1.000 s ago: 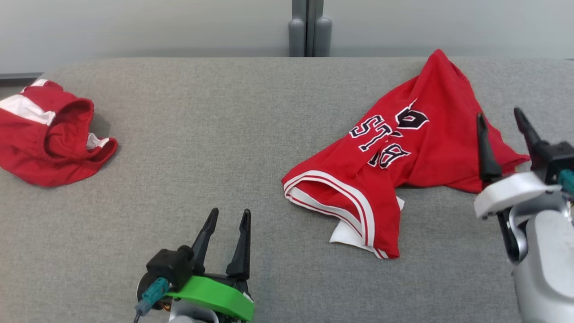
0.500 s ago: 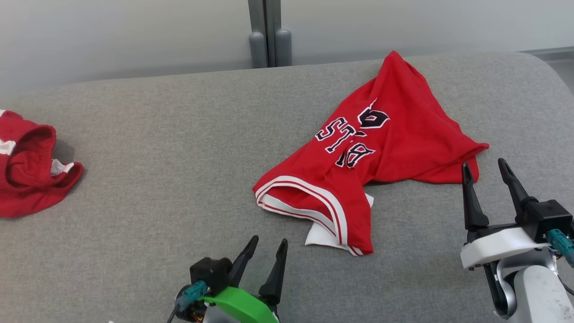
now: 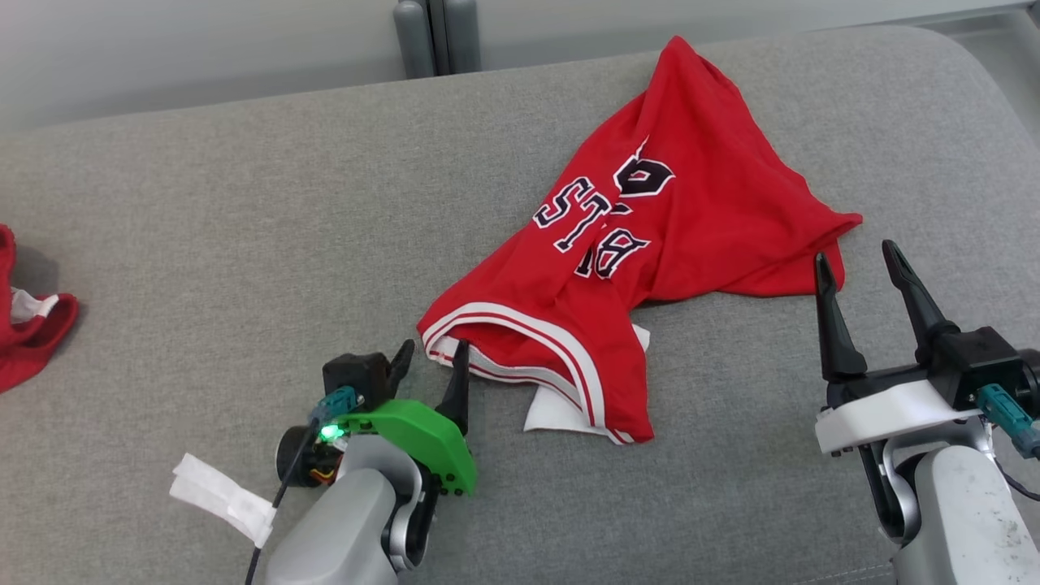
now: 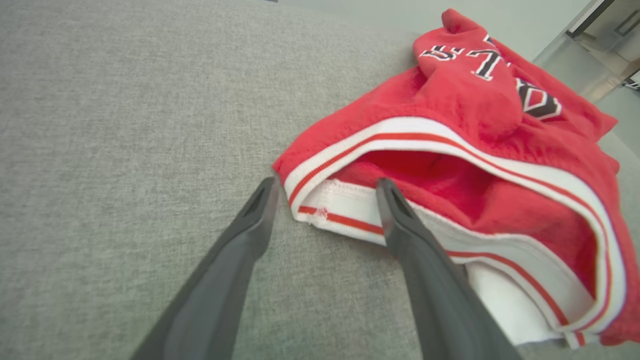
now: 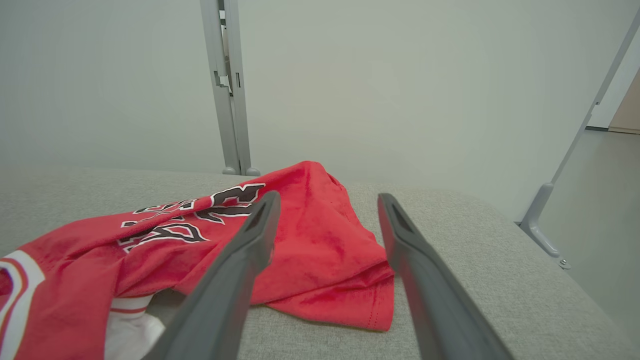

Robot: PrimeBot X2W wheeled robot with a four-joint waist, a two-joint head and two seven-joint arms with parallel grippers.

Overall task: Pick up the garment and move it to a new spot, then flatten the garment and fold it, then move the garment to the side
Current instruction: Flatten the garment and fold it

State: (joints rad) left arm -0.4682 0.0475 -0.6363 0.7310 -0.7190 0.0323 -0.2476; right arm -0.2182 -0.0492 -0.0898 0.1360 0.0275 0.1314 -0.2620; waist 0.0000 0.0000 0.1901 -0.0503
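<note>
Your left gripper [image 3: 435,349] [image 4: 326,185] is low at the near left corner of the red jersey [image 3: 691,203] [image 4: 500,150] [image 5: 320,235]. Its forearm angles up toward that corner. The two fingers are spread and straddle the white-and-red striped hem. One fingertip is just outside the corner, the other is over the white band, and nothing is clamped. You cannot tell whether the tips touch the cloth.

Your right gripper [image 3: 853,252] [image 5: 327,196] is by the jersey's near right edge. Its fingers point away from you and stand wide apart around nothing, and the red tail of the jersey lies just beyond them.

The jersey lies crumpled on the grey padded table [image 3: 244,227], lettering up.

You have two grippers and two red garments. The second red garment [image 3: 32,341] is well to the left of the jersey. One white strip [image 3: 219,496] lies to the near left of the jersey, beside your left forearm.
</note>
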